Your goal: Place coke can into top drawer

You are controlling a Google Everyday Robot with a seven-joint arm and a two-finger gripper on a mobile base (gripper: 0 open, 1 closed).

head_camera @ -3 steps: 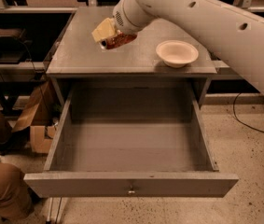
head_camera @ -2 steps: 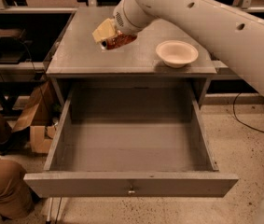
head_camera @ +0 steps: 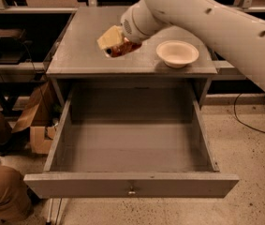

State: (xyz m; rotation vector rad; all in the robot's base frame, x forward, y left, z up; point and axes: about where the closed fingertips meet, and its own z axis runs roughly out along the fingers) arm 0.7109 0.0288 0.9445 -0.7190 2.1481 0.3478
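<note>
My gripper [head_camera: 115,44] hangs above the front part of the cabinet top, its cream fingers [head_camera: 108,37] closed around the red-orange coke can [head_camera: 122,48]. The can is held tilted, clear of the surface. The top drawer [head_camera: 131,184] is pulled fully open below, a wide grey tray with a flat front panel and a small knob [head_camera: 131,190]. Its inside holds nothing. The can is behind the drawer's back edge, over the cabinet top.
A cream round bowl [head_camera: 177,53] sits on the cabinet top [head_camera: 80,50] to the right of the gripper. A person's legs [head_camera: 1,191] and a cardboard box [head_camera: 36,121] are at the left on the floor. A cable [head_camera: 253,125] lies at right.
The gripper with the can has come slightly forward and to the right toward the cabinet's front edge. The drawer and bowl have not moved.
</note>
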